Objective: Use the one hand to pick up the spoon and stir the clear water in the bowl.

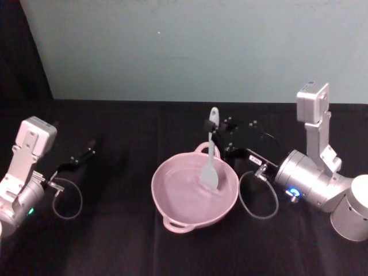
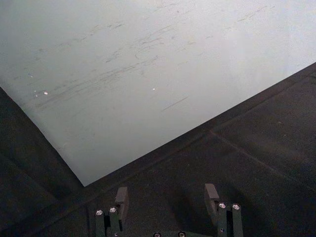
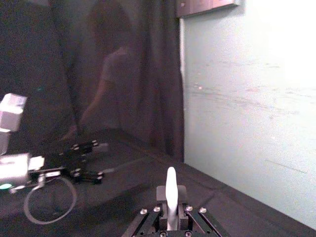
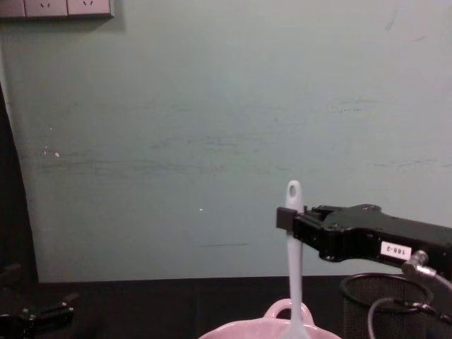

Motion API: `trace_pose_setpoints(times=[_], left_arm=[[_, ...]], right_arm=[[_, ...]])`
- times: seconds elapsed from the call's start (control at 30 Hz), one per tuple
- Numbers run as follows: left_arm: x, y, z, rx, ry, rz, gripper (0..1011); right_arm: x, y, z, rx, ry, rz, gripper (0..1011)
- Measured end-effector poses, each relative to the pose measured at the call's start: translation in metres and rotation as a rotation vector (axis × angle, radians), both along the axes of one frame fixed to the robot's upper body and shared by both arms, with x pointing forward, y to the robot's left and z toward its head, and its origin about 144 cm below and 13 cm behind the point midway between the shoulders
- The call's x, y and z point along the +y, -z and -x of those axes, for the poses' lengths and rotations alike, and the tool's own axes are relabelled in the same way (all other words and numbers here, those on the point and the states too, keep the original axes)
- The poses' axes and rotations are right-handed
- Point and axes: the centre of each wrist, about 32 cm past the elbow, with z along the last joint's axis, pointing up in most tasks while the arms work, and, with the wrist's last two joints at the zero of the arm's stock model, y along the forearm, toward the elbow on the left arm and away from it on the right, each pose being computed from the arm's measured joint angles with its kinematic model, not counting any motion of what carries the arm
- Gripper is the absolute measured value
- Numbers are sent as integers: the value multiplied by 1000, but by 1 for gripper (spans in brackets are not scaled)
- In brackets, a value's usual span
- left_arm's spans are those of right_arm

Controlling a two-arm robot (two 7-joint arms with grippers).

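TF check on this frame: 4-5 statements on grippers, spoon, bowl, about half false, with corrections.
1. The right gripper is shut on the handle of the long white plastic spoon. True.
2. The spoon lies flat on the black cloth. False: it stands nearly upright, head down inside the pale pink round bowl.
3. The left gripper grips the bowl's rim. False: it is open and holds nothing, over the cloth on the robot's left, well apart from the bowl.
4. In the chest view, a black wire-mesh cup stands to the right of the bowl. True.
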Motion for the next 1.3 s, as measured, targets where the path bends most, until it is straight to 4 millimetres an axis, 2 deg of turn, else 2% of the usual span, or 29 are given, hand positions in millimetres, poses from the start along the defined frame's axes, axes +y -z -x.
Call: trace_pose_setpoints(times=[0.23,0.37,0.5,0.77,1.07,1.3], left_arm=[[0,0,0,0,0,0,1005],[0,0,0,0,0,0,1005],[0,0,0,0,0,0,1005],[0,0,0,0,0,0,1005],[0,0,0,0,0,0,1005],[0,0,0,0,0,0,1005]], right_arm=[[17,1,18,-3,-65,-2,119],[26,2,21,-2,-90,-18,120],[34,5,18,9,-103,-42,120],[43,15,-2,44,-85,-85,119],[28,12,-14,20,-5,-63,120],[9,9,-9,4,37,-36,120]])
